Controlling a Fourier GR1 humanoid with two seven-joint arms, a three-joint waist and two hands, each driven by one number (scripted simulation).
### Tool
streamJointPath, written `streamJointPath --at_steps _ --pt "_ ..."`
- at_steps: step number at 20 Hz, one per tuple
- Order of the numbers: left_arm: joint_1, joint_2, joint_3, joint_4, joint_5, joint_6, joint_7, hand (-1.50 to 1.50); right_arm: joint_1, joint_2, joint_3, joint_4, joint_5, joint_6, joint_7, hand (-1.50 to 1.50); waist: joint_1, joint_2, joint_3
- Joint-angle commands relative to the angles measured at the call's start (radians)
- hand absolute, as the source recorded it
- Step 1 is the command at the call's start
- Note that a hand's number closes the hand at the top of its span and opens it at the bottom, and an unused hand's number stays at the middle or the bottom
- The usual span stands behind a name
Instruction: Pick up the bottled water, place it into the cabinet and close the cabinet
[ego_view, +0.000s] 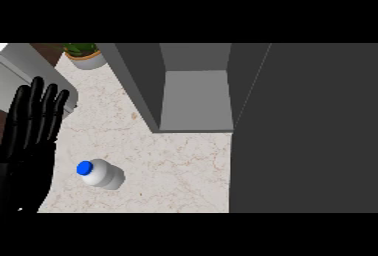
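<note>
Bottled water (103, 175): light, rigid, likely slick. Grab mid-body, below cap (84, 168). Your left hand (28, 131) open at left edge.

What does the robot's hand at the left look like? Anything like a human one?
The left hand is plain black and human-shaped, with long slim fingers above a narrow palm. No cables, markings or sleeve show on it. The right hand is out of view.

Pale, marble-patterned bench (177, 160) with faint brown veins; a potted green plant (85, 54) stands at its far-left corner.
</note>
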Motion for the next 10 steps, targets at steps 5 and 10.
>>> streamJointPath --at_steps 5,10 --pt "0.128 -0.078 0.024 -0.136 -0.171 0.184 0.041 -1.50 0.110 0.011 0.077 -0.151 0.041 0.005 0.054 -1.50 0.006 0.022 -0.016" --pt "0.237 -0.093 0.091 -0.220 -0.025 0.372 0.185 -1.50 0.188 0.016 0.170 -0.212 -0.093 0.092 0.121 -1.50 0.014 0.019 -0.016"
